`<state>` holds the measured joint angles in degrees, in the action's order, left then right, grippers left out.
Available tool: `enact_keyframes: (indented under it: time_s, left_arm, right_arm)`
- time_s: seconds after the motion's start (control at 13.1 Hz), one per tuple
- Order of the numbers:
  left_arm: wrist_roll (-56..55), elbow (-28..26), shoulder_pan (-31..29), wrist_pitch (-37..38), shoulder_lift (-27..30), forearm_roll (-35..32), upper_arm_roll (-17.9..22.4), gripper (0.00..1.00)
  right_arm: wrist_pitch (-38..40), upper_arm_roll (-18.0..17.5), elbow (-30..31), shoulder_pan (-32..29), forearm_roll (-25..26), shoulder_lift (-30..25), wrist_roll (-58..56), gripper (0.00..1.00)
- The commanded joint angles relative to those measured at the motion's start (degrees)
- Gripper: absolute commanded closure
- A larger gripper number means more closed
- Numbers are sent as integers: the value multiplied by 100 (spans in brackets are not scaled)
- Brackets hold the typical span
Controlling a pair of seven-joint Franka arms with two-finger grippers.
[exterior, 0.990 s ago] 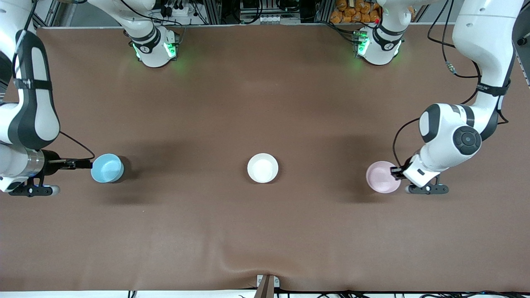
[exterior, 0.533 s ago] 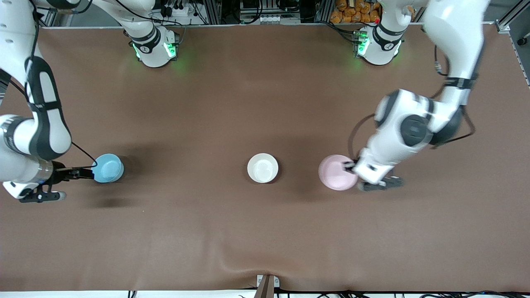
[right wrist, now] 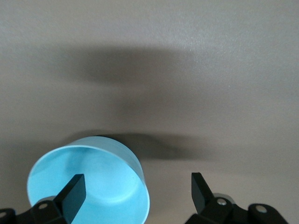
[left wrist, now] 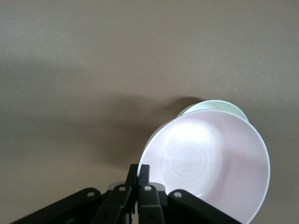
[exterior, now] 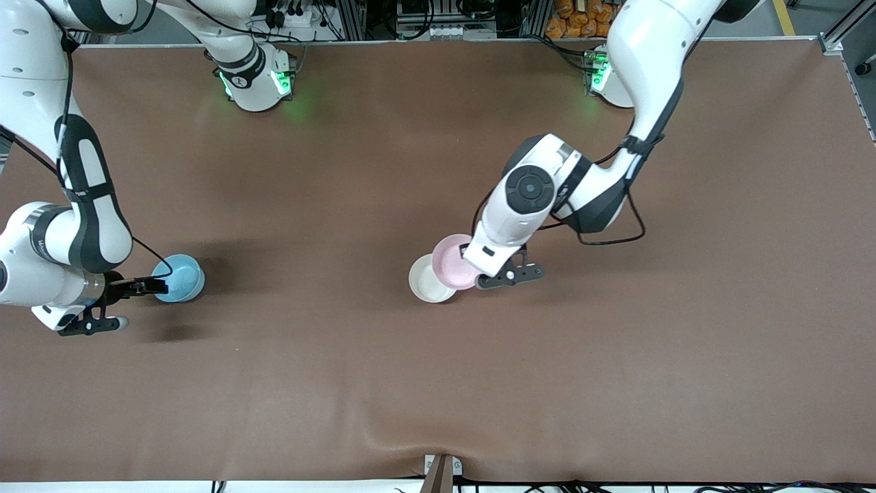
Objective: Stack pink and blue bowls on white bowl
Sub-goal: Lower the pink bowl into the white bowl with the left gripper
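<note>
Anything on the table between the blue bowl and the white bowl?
No. In the front view only bare brown table lies between the blue bowl and the white bowl.

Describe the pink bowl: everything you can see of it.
The pink bowl is small, round and pale pink, smooth like plastic, with a faint ring pattern in its glossy bottom. It is empty and open side up, slightly tilted. The left gripper is shut on its rim, one finger inside the wall and one outside, and holds it in the air over the white bowl, covering part of that bowl but off centre. Whether the two bowls touch cannot be told. It is not yet nested in.
</note>
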<state>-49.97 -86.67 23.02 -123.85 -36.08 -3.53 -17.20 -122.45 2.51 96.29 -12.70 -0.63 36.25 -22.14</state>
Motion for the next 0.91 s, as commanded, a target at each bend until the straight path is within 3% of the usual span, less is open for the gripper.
enact_keyframes:
  time_s: [0.0,0.3,0.69,0.84]
  left_arm:
    - [-75,589,132,72,-408,-43,50,100]
    - [-74,713,325,-464,-734,-104,76,100]
    - [-65,713,431,-851,-927,-104,173,100]
    - [-74,678,475,-860,-928,-104,173,100]
  right_arm:
    - [-182,-76,152,-163,28,14,-264,0]
    - [-306,-84,179,-171,28,101,-264,0]
    - [159,-84,188,-180,2,101,-255,1]
    - [213,-93,188,-171,-7,101,-264,25]
